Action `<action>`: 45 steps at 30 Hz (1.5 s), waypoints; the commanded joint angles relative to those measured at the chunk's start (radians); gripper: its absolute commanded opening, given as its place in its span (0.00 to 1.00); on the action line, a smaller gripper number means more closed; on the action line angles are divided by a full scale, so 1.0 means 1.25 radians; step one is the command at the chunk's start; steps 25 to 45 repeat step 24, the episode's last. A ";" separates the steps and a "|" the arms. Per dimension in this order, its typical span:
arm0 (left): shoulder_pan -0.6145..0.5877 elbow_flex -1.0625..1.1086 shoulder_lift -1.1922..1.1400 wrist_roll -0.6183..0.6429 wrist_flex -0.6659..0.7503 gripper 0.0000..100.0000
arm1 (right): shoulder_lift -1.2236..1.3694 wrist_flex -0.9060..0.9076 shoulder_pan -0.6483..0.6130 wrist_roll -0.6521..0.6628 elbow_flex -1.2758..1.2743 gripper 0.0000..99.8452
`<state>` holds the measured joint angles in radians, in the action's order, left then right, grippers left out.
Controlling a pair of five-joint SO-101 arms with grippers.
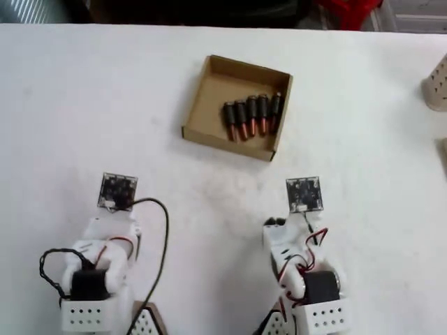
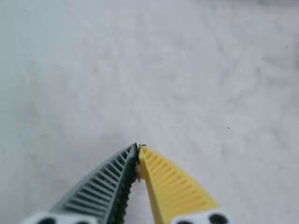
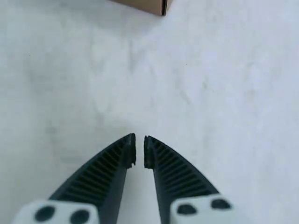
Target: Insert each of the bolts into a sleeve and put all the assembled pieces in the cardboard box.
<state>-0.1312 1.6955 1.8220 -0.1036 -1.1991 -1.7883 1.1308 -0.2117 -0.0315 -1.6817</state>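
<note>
The left arm (image 1: pixel 98 272) sits at the near left of the white table (image 1: pixel 84 105). The left gripper (image 2: pixel 138 148), one ribbed side grey and the other yellow, is clenched: its tips meet with nothing between them, and bare tabletop lies right ahead of the jaws. The cardboard box (image 1: pixel 213 94) sits well ahead of those jaws and off to their right. It is a shallow open tray of plain brown card, turned a little askew on the table. Five assembled pieces (image 1: pixel 252 116) lie in it, packed side by side and touching in a neat row against the wall of the box on the right arm's side. Each is a dark sleeve with a coppery-red bolt end showing at the end nearer the arms. The rest of the box floor is bare card. The right arm (image 1: pixel 304 272) sits at the near right. The right gripper (image 3: pixel 139 149), black and ribbed on both sides, is closed down to a thin slit and grips nothing. One corner of the cardboard box (image 3: pixel 149 4) shows well ahead of its jaws. Far out beyond the right gripper's outer side, a pale perforated object (image 1: pixel 438 85) stands at the table's edge.
</note>
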 commanded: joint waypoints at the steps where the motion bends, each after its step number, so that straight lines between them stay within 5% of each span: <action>1: 0.002 -0.001 0.003 0.001 -0.005 0.02 | -0.009 0.083 -0.036 0.001 0.017 0.02; 45: 0.002 -0.001 0.003 0.001 -0.005 0.02 | -0.008 0.107 -0.062 0.001 -0.007 0.02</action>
